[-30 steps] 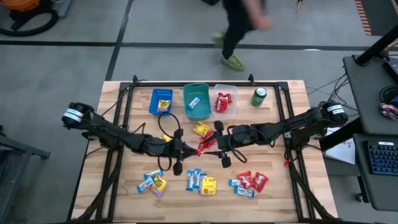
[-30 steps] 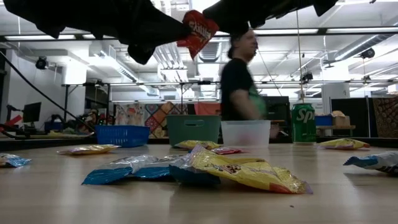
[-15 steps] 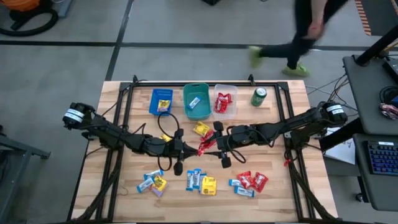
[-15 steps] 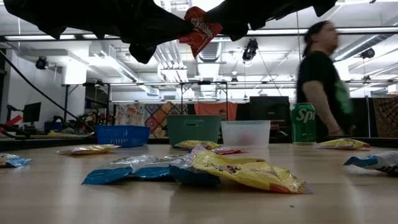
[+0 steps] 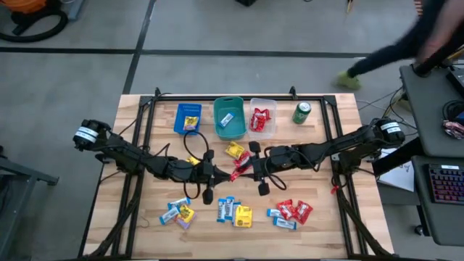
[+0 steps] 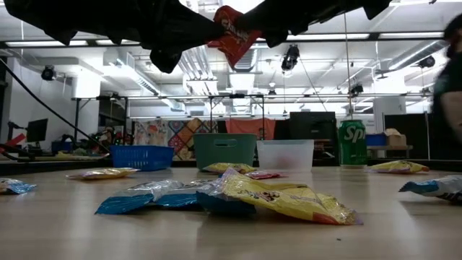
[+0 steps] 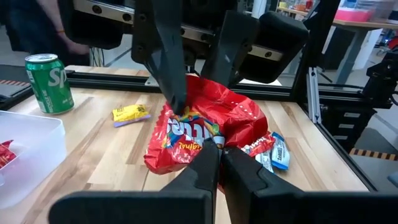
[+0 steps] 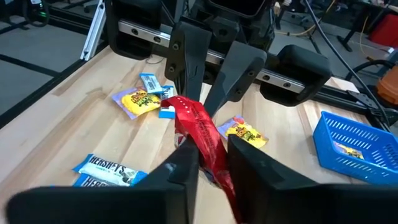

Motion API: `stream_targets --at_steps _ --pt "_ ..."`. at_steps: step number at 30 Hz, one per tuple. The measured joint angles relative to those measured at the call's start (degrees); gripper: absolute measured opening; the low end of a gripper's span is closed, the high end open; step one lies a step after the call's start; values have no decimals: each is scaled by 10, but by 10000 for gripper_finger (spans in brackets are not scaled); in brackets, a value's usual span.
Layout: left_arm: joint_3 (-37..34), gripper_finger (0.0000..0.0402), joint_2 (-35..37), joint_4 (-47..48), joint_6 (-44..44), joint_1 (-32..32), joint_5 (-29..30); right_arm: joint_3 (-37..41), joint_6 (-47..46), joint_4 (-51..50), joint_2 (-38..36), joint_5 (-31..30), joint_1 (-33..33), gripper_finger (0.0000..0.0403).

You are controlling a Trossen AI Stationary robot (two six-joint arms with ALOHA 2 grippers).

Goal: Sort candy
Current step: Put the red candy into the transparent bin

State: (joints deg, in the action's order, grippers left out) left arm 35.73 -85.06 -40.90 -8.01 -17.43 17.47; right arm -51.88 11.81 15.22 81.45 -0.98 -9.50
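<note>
Pinching one red candy packet point(image 5: 239, 170) (held aloft): left hand point(image 5: 220, 176), right hand point(image 5: 253, 168).

The green can point(image 7: 50, 83) shows "Sp", and a blue-white candy packet point(image 8: 107, 168) on the table reads "HERSHEY'S".

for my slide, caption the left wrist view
Both grippers pinch one red candy packet above the table, left gripper near, right gripper opposite.
</note>
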Motion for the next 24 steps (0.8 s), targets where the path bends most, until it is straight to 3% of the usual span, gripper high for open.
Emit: stream_targets --at_steps 6,11,17,24 --pt "0 0 0 0 -2 0 1 0 16 -6 0 0 0 15" --pt "0 6 0 5 -5 1 1 -1 6 -20 0 0 0 10" --pt "0 45 9 31 -6 0 8 -1 2 -34 -4 -6 4 9" --pt "0 101 66 155 -19 0 94 -1 -28 -69 -28 -33 43 8"
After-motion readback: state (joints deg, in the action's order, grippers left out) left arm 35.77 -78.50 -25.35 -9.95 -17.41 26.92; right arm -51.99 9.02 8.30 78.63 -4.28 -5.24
